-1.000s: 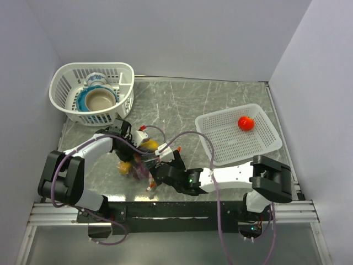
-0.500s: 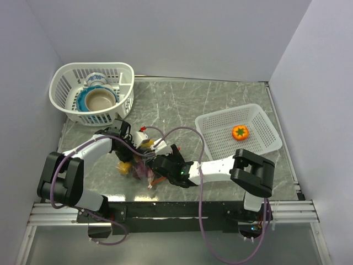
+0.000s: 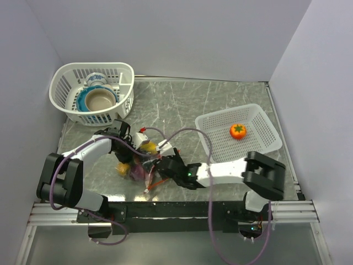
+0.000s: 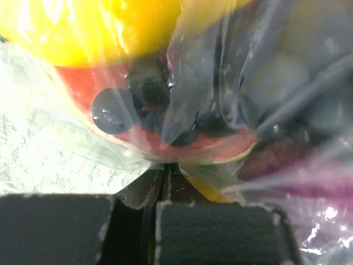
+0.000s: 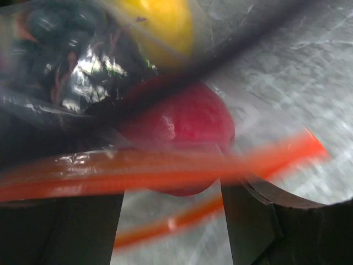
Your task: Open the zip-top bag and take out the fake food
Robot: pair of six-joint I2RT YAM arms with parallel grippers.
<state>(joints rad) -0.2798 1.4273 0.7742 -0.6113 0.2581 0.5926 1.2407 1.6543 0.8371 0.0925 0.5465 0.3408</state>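
Top external shows me the zip-top bag crumpled on the table near its front edge, between both grippers, with fake food bunched inside. One orange piece lies in the white basket. Only the left wrist view shows the left gripper clamped on clear film, with dark grapes behind it. Right wrist shows the right gripper with its jaws apart astride the orange-red zip strip. Whether they pinch it, I cannot tell.
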